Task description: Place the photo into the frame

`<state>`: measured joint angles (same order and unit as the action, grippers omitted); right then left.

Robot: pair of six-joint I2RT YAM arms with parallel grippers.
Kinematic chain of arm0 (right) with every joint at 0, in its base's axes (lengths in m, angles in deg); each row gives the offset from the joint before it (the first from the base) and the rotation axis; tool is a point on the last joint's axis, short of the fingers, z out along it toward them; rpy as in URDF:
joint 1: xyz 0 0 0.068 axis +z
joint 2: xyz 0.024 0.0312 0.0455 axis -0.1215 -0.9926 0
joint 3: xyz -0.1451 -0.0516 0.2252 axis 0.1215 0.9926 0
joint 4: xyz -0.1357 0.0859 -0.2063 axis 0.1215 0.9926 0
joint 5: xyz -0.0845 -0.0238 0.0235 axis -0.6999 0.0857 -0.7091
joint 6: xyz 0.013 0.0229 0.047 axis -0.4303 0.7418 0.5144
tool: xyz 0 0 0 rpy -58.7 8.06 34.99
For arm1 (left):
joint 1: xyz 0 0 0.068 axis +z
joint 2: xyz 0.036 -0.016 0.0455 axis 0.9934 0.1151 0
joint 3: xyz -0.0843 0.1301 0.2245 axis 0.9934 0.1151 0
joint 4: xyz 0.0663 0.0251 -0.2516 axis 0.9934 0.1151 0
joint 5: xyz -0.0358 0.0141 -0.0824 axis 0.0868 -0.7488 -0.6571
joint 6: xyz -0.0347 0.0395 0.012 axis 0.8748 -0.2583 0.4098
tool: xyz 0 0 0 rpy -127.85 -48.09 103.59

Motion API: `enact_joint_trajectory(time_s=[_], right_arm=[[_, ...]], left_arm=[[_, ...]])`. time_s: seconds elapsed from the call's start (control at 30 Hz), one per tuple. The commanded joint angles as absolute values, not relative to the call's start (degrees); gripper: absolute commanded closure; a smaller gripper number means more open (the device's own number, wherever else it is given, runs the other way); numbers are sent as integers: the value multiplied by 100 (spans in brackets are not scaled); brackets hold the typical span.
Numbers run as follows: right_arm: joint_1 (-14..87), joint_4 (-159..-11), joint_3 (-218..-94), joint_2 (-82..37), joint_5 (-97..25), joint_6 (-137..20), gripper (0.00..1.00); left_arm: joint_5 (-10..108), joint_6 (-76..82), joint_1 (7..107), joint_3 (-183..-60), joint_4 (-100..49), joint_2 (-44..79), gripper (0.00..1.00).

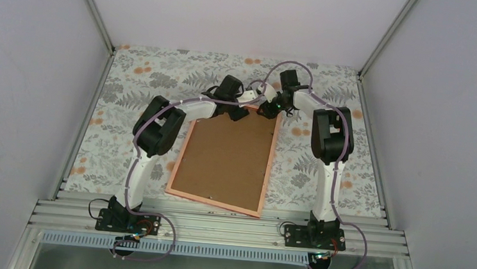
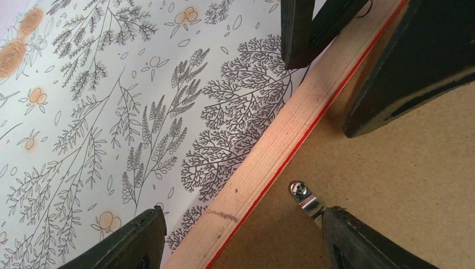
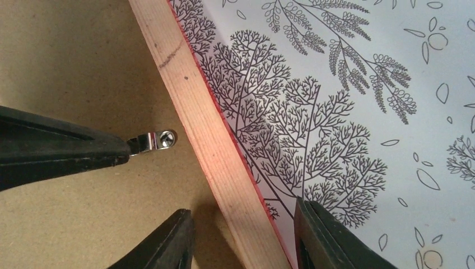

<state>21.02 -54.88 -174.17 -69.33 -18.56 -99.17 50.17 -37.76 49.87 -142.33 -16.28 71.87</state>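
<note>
The frame (image 2: pixel 269 145) lies face down at the centre of the tabletop (image 1: pixel 131 81), brown backing board (image 1: pixel 224 159) uppermost. At its upper edge both jaws stand open astride the rail — left gripper (image 2: pixel 243 216) touching a metal clip (image 2: pixel 305 196), right gripper (image 3: pixel 242 208) just beside.

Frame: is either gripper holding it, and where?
Not held. Left gripper and right gripper straddle the frame at its far edge, jaws open; one left finger sits at a metal clip.
</note>
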Motion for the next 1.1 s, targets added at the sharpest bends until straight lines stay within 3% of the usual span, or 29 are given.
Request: enact_joint_trajectory(time_s=[0.0,0.53,0.7,1.07], right_arm=[[2133,-5425,-17141,-7142,-2138,-10168,57],[2109,-5538,-16921,-7112,-2096,-10179,60],[2092,-5515,-16900,-7114,-2107,-10208,61],[2093,-5542,-16757,-7090,-2116,-10351,65]], left_arm=[[4889,-3906,4985,-14070,-1638,7118,29],[4803,-3574,4920,-13398,-2603,6968,26],[5444,-3680,4876,-13681,-2458,7263,26],[5975,-4304,5031,-13589,-2425,7375,38]])
